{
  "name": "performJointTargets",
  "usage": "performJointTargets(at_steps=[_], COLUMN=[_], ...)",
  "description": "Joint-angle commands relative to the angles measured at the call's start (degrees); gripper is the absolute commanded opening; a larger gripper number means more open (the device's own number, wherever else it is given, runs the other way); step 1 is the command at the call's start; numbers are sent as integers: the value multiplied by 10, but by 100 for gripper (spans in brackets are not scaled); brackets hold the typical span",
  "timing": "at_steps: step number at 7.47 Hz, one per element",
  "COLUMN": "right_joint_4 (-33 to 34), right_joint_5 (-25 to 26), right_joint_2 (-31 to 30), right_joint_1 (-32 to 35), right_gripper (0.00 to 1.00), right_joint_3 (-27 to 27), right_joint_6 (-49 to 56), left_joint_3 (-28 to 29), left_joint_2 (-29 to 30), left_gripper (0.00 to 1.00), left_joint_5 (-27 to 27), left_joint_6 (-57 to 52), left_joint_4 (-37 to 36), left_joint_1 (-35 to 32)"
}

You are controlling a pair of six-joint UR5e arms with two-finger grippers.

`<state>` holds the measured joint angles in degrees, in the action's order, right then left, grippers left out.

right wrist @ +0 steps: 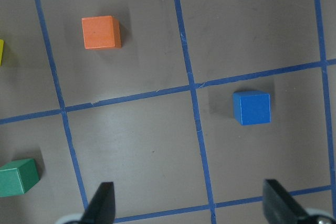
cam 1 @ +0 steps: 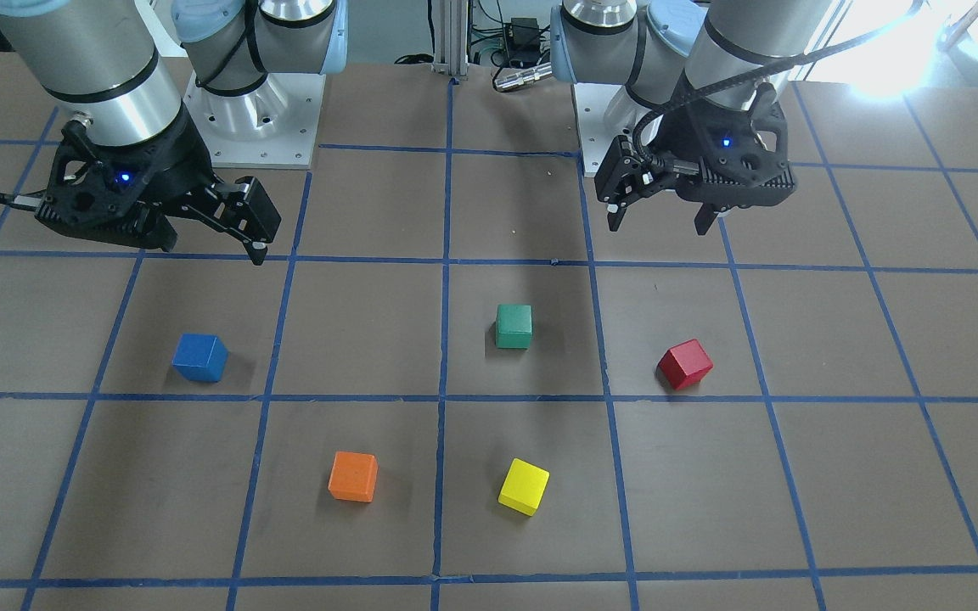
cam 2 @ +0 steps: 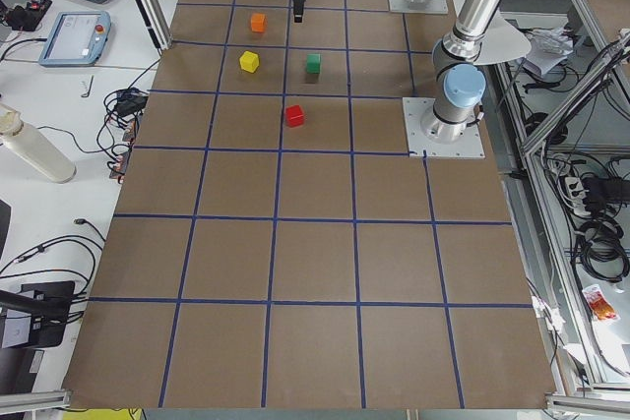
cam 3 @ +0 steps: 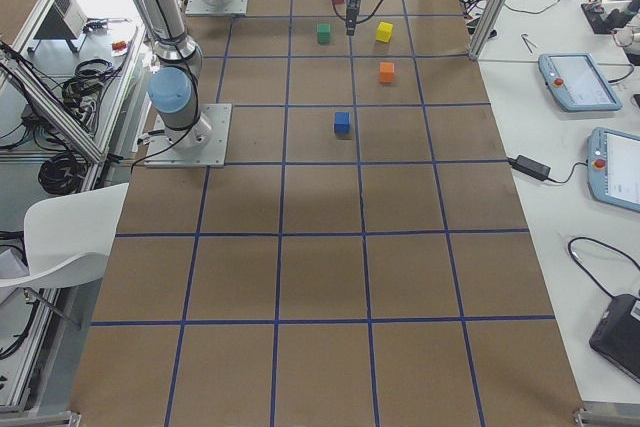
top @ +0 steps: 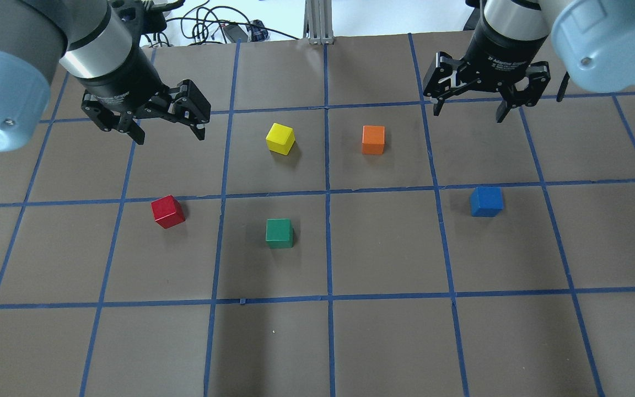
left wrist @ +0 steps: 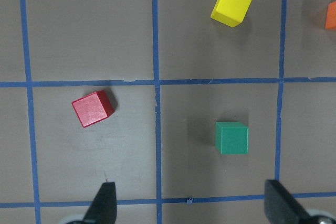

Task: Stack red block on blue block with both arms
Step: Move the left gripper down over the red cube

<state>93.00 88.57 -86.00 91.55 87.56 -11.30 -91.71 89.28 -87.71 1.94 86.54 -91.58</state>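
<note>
The red block (top: 167,211) lies alone on the brown table, on my left side; it also shows in the front view (cam 1: 684,364) and in the left wrist view (left wrist: 93,108). The blue block (top: 485,201) lies alone on my right side, also seen in the front view (cam 1: 199,357) and the right wrist view (right wrist: 252,107). My left gripper (top: 171,135) is open and empty, hovering above the table short of the red block. My right gripper (top: 469,113) is open and empty, hovering short of the blue block. Neither touches a block.
A green block (top: 279,232), a yellow block (top: 280,138) and an orange block (top: 373,139) lie between the two task blocks. Blue tape lines grid the table (top: 383,342). Both arm bases (cam 1: 255,119) stand at the robot's edge.
</note>
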Motion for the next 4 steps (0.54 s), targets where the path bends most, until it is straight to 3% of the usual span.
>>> performJointTargets(at_steps=[1, 4], right_joint_4=[-3, -4], right_joint_5=[1, 1], right_joint_2=[6, 7], right_joint_1=[0, -1], right_gripper=[100, 100], right_joint_3=[-13, -14], right_joint_6=[0, 1], left_joint_3=[-12, -16], left_joint_2=[-2, 9], left_gripper=[100, 100], left_joint_5=[0, -4], left_joint_6=[-1, -22], left_joint_4=[-1, 1], left_joint_1=[0, 14])
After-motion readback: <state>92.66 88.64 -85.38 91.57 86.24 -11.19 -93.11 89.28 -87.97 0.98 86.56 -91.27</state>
